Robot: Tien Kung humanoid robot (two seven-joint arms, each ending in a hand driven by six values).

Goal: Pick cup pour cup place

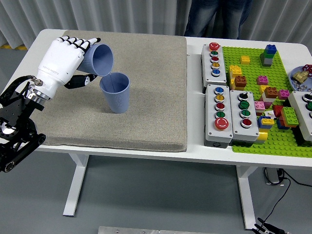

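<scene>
While curled around a tilted blue cup (99,59), left hand (62,59) holds its mouth above an upright cup (115,92).

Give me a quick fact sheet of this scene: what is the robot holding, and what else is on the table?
Left robot hand: grips tilted blue cup
Tilted cup: mouth over the upright blue cup
Upright cup: stands on grey mat
Right side: button boxes, green brick plate
Far edge: person standing
Right arm: barely in view

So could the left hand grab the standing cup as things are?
Probably not yet: the left hand is shut on the tilted cup right above the standing cup, so it would need emptying first.
</scene>
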